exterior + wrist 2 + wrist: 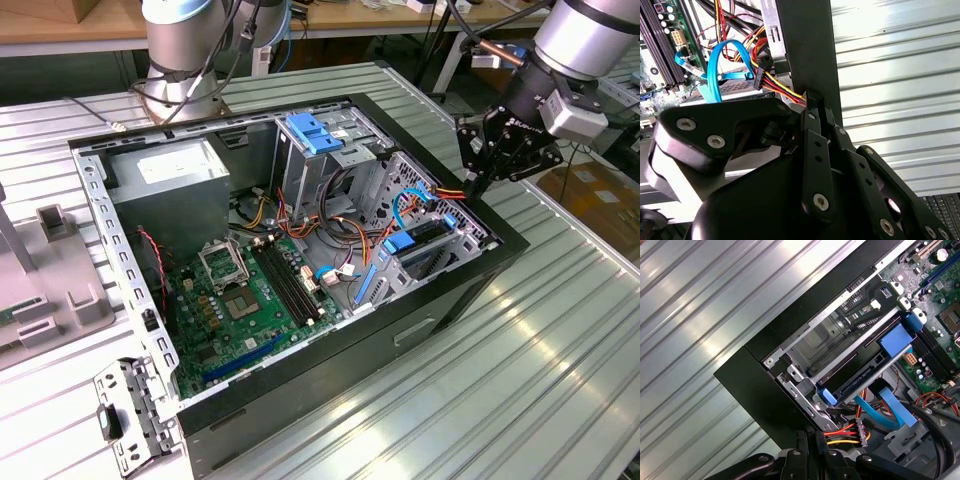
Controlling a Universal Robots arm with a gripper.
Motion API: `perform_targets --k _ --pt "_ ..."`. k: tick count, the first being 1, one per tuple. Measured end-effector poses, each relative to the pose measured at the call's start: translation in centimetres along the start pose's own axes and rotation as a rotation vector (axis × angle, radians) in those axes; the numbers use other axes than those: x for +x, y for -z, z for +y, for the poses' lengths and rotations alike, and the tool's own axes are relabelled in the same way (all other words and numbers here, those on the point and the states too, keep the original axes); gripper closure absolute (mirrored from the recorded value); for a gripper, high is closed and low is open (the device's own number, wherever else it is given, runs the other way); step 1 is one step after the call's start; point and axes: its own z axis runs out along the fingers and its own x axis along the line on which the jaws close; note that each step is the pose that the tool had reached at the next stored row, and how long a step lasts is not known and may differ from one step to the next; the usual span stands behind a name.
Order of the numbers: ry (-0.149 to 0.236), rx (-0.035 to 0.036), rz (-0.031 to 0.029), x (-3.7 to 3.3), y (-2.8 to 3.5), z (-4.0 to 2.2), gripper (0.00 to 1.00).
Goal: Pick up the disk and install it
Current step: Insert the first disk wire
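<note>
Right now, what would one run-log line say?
end effector: above case's edge | holding: power cable | disk: seated in drive cage, blue rails visible

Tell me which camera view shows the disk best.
The first wrist view: the disk lies edge-on in its bay, blue rails along its length and cables at one end. The exterior view shows it small and half hidden inside the case. The second wrist view shows a grey strip of it behind the gripper.

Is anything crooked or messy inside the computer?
Nothing looks broken. The disk sits in its bay with blue rails, apparently level. Loose cables tangle between the cages, and the gripper hangs at the case's rim holding a power cable.
</note>
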Motion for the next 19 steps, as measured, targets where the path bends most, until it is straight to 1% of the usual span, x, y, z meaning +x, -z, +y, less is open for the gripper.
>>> perform_targets --k 7,14,19 --pt "0.000 0.0001 -0.0001 0.00 -0.01 0.00 0.82" --pt "0.000 0.0002 -0.0002 -0.01 0.43 -0.01 0.82" --pt "0.000 0.0002 -0.0002 -0.02 0.59 -0.02 0.82"
